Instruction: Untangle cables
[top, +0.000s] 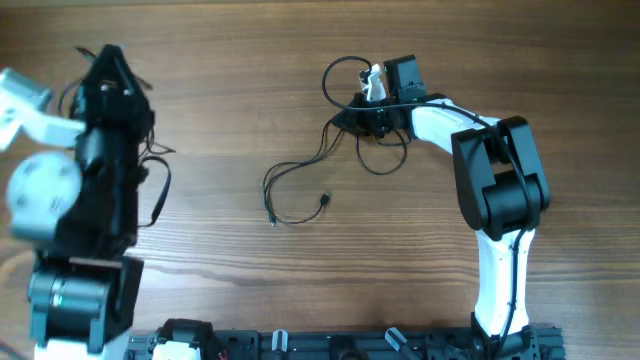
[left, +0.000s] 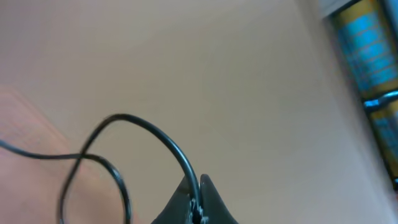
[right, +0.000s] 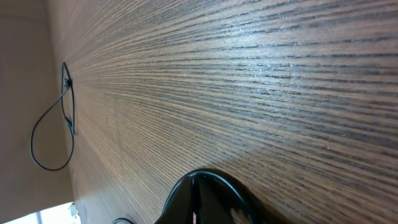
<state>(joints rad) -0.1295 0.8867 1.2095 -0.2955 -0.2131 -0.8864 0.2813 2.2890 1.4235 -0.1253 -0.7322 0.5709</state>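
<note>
The cables (top: 372, 150) lie as a bunch of thin black loops at the table's upper middle. One long strand (top: 285, 172) trails left and ends in small plug tips (top: 327, 200). My right gripper (top: 362, 117) sits in the bunch. In the right wrist view it (right: 198, 190) is shut low against the wood, and a glossy black cable (right: 214, 175) curves tightly over its tips. My left gripper (top: 110, 55) is raised at the far left. In the left wrist view it (left: 200, 190) is shut on another cable (left: 155, 134), which loops away to the left.
A wooden table (top: 230, 90) carries everything. More thin wire (top: 158, 180) hangs beside the left arm. In the right wrist view, a far cable loop (right: 46, 134) lies near the table's edge. The arm bases and a black rail (top: 330, 345) line the front edge.
</note>
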